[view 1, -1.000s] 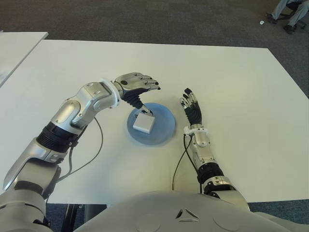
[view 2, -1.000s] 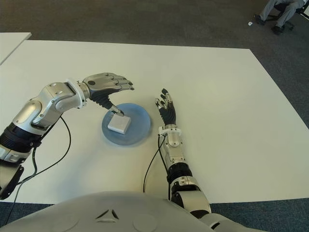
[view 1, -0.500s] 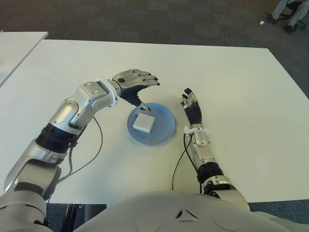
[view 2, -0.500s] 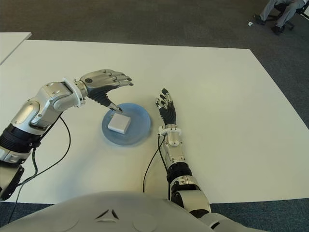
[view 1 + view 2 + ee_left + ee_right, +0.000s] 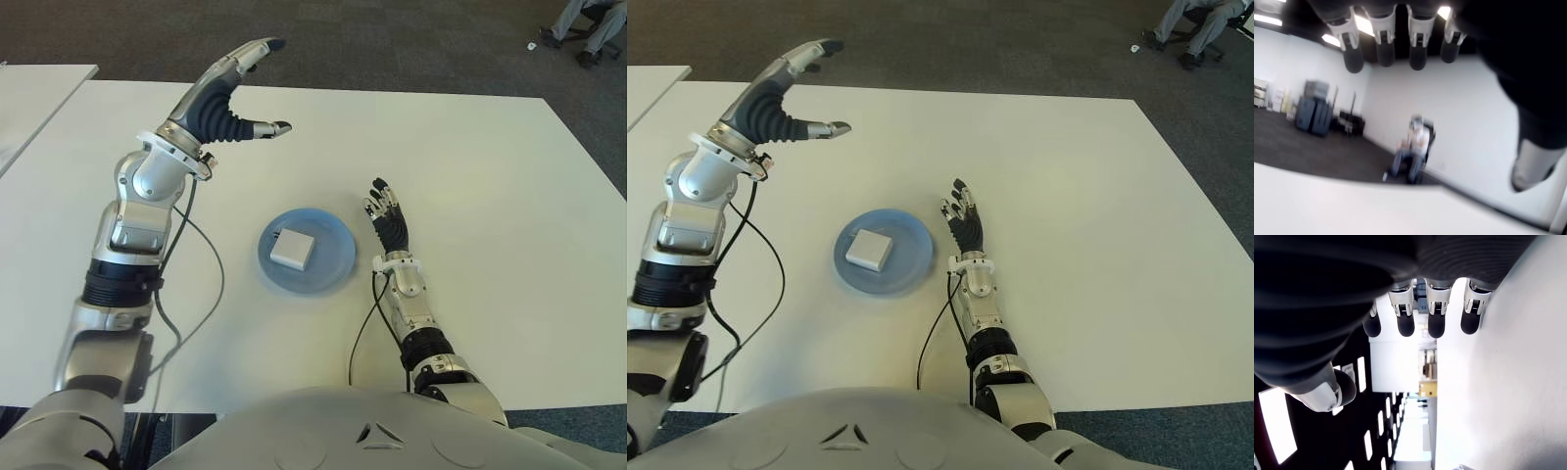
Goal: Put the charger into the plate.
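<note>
The white table [image 5: 470, 147] has wide bare stretches toward its far edge and its right edge, and a second pale surface [image 5: 39, 93] shows beyond its left edge, cut off by the frame. Near the middle, somewhat toward the near edge, sits the blue plate [image 5: 333, 257], and the white charger [image 5: 293, 250] lies flat inside it, on the plate's left half — nothing is touching it. The left hand [image 5: 223, 96] is raised high above the table's far left part, well apart from the plate, its fingers [image 5: 253, 54] curved and close together, thumb pointing sideways, holding nothing; its wrist view shows only fingertips against the room, with a blurred seated person [image 5: 1413, 154] too soft to make out further. The right hand [image 5: 387, 217] shows just to the right of the plate, apart from its rim, fingers extended and empty — whether it touches the table I cannot tell. At the far right corner of the eye views, a person's legs [image 5: 588, 24] by a chair are cut off on the dark carpet.
</note>
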Motion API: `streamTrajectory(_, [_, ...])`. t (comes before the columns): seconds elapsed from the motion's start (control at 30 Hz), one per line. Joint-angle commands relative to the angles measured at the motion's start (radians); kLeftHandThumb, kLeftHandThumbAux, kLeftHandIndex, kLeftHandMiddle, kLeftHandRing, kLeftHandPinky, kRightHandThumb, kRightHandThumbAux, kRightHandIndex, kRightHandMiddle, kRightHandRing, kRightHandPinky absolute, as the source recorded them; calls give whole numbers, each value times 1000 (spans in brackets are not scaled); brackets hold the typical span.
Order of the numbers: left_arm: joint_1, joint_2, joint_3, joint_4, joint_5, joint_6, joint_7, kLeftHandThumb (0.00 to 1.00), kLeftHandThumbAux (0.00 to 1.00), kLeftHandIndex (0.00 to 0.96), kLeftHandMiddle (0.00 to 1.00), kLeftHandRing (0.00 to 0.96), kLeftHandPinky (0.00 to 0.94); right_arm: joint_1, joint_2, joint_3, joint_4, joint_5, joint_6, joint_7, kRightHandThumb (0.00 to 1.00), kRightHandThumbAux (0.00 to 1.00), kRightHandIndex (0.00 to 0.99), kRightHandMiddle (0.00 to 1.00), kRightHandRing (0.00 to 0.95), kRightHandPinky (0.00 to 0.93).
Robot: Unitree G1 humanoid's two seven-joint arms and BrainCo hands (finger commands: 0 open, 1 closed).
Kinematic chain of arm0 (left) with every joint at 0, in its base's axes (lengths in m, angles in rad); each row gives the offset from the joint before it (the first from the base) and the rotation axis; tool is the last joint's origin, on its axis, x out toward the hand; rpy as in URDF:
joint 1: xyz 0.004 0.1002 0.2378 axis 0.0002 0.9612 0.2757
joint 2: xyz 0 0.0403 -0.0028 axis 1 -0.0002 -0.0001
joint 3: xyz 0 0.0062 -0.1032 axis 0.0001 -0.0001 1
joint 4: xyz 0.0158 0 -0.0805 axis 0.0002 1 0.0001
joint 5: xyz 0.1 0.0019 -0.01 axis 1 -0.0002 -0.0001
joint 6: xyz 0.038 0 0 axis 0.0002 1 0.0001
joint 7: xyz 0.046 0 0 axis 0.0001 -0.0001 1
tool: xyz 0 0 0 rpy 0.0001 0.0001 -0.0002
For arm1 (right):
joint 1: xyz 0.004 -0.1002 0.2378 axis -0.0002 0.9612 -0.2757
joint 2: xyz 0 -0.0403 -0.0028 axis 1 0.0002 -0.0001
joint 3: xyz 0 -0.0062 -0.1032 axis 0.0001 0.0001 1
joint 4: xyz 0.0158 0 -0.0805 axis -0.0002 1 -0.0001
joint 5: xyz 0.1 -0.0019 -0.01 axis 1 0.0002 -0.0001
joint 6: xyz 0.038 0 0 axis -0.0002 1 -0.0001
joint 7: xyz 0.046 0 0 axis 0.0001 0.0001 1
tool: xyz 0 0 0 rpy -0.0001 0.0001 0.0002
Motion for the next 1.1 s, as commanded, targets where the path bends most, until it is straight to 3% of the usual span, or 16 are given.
streamTrajectory(0.03, [75, -80, 155, 121, -241, -26, 25, 3, 764, 67, 87, 81, 80, 24, 0, -11, 47, 21, 35, 17, 0, 547, 0, 58, 46, 28])
streamTrajectory(0.17, [100, -167, 158, 199, -287, -76, 67, 0, 770, 55, 70, 64, 60, 24, 0, -16, 47, 36, 27, 40, 0, 562, 0, 56, 41, 26])
streamTrajectory(0.4, [133, -253, 158, 285, -333, -152, 95, 0, 759, 41, 53, 41, 39, 32, -1, -25, 40, 51, 14, 67, 0, 597, 0, 50, 34, 22])
streamTrajectory(0.73, [206, -303, 157, 395, -324, -245, 115, 0, 790, 15, 34, 12, 23, 46, -1, -31, 28, 68, 3, 96, 0, 617, 0, 47, 31, 11])
streamTrajectory(0.97, [262, -340, 127, 446, -288, -274, 157, 0, 802, 1, 14, 1, 7, 53, -5, -36, 23, 77, -1, 110, 0, 627, 0, 45, 28, 4])
streamTrajectory(1.1, [296, -364, 111, 554, -271, -332, 154, 0, 781, 0, 3, 0, 1, 57, -7, -37, 22, 77, -7, 116, 0, 635, 0, 45, 27, 5])
